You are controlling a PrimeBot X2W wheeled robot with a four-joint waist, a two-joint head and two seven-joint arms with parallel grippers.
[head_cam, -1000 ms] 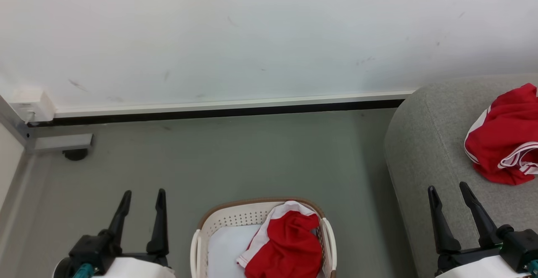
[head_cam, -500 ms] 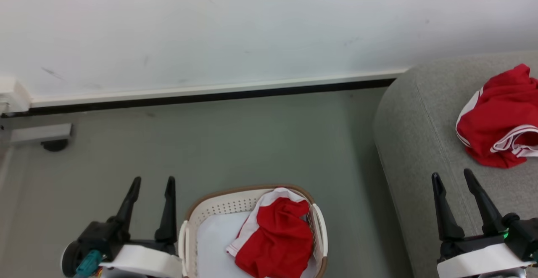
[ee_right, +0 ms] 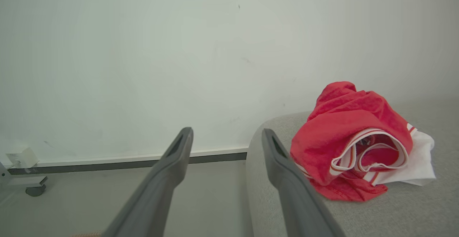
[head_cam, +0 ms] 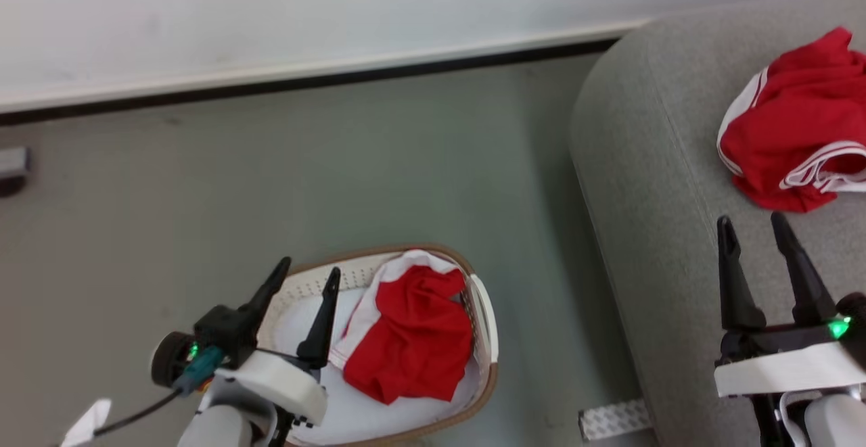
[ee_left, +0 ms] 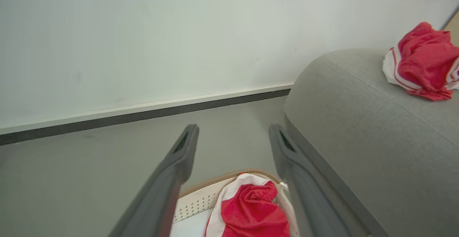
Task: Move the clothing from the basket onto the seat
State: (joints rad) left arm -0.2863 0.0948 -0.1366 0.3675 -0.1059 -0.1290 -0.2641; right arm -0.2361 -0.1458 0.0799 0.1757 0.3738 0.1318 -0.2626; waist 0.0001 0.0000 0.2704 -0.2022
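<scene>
Red sportswear garment with white side panels [head_cam: 406, 339] lies bunched in the right half of the oval white perforated laundry basket with the brown rim [head_cam: 362, 278]. The basket is down on the grey floor [head_cam: 338, 163], just left of the big light grey woven sofa [head_cam: 649, 197].

Left gripper [head_cam: 308, 268] hangs over the basket's left side, two dark fingers spread apart, nothing between them. Right gripper [head_cam: 751, 224] is over the sofa's near cushion, fingers likewise parted and empty. A second red-and-white garment [head_cam: 791, 136] already lies on the seat, further back.

So the job now, I'd say, is the reach. That left claw should shift right until it straddles the tallest ridge of red cloth. Then straight down, clear of the plastic side and the white handle [head_cam: 488, 318]. Bite a thick fold, not the thin white edge, or it may slip out. Whether anything lies under that heap, I can't make out from here. Lift well above the rim before swinging right, so the light basket isn't dragged along.
</scene>
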